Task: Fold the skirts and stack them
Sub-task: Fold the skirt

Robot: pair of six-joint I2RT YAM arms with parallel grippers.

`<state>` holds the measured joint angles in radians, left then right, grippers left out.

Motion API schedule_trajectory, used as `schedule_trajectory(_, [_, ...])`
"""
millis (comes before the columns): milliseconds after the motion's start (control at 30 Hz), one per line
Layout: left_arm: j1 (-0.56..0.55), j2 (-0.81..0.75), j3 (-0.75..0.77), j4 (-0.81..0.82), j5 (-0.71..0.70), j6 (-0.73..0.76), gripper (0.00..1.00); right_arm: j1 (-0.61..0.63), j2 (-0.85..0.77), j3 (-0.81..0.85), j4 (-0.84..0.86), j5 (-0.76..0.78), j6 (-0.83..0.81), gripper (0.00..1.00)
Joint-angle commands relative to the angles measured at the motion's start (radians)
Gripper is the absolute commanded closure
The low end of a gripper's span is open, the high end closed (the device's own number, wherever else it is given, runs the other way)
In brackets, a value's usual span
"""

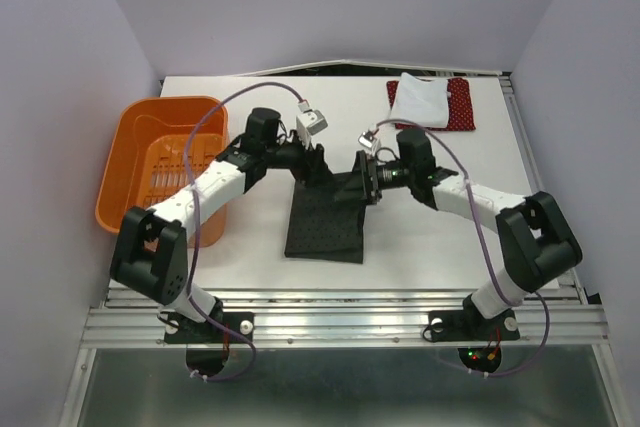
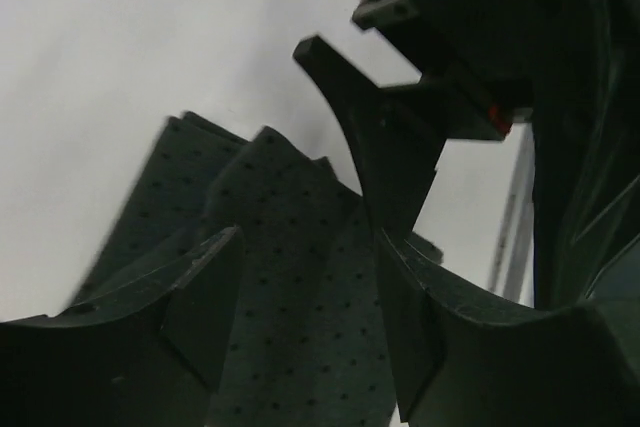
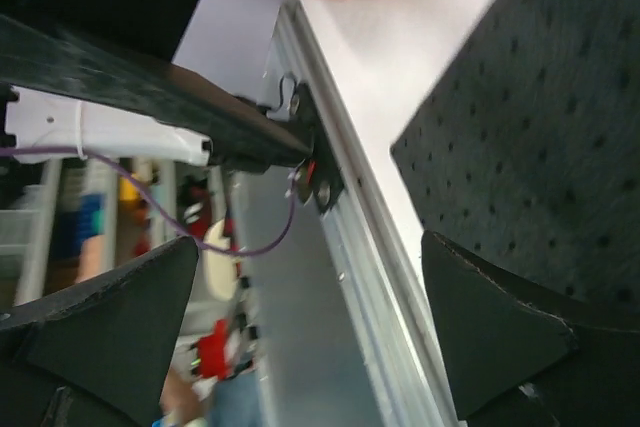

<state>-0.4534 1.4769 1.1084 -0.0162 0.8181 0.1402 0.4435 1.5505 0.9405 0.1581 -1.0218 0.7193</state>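
The dark grey, finely dotted skirt (image 1: 325,219) lies in the middle of the table, its far edge bunched up between the two grippers. My left gripper (image 1: 314,163) is over that far edge at the left; in the left wrist view it (image 2: 305,317) is open, with the dotted cloth (image 2: 290,247) showing between its fingers. My right gripper (image 1: 368,180) is at the far right corner of the cloth; in its wrist view it (image 3: 305,337) is open and empty, with the cloth (image 3: 560,127) beside the right finger. The white skirt (image 1: 418,102) lies folded on the red dotted skirt (image 1: 459,107) at the back right.
An orange plastic basket (image 1: 165,162) stands at the left, beside the left arm. The metal rail (image 1: 340,322) runs along the table's near edge. White walls close in the left, back and right.
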Motion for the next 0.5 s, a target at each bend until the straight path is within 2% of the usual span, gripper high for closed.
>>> schedule_trajectory(0, [-0.005, 0.089, -0.113, 0.315, 0.196, -0.394, 0.36, 0.024, 0.077, -0.166, 0.380, -0.118, 0.226, 0.02])
schedule_trajectory(100, [0.001, 0.186, -0.153, 0.418, 0.178, -0.491, 0.38, 0.024, 0.161, -0.167, 0.273, -0.129, 0.138, 0.02])
schedule_trajectory(200, [0.025, 0.287, -0.170, 0.441, 0.147, -0.534, 0.41, 0.024, 0.239, -0.164, 0.198, -0.130, 0.069, 0.03])
schedule_trajectory(267, [0.051, 0.347, -0.196, 0.484, 0.099, -0.580, 0.42, 0.014, 0.276, -0.143, 0.106, -0.092, -0.076, 0.04])
schedule_trajectory(300, [0.065, 0.365, -0.202, 0.495, 0.086, -0.602, 0.42, 0.003, 0.319, -0.084, -0.075, -0.063, -0.152, 0.05])
schedule_trajectory(367, [0.097, 0.397, -0.209, 0.502, 0.052, -0.639, 0.44, -0.030, 0.362, -0.010, -0.304, 0.015, -0.310, 0.06])
schedule_trajectory(467, [0.108, 0.384, -0.223, 0.498, 0.023, -0.653, 0.44, -0.107, 0.410, 0.113, -0.428, 0.104, -0.438, 0.07])
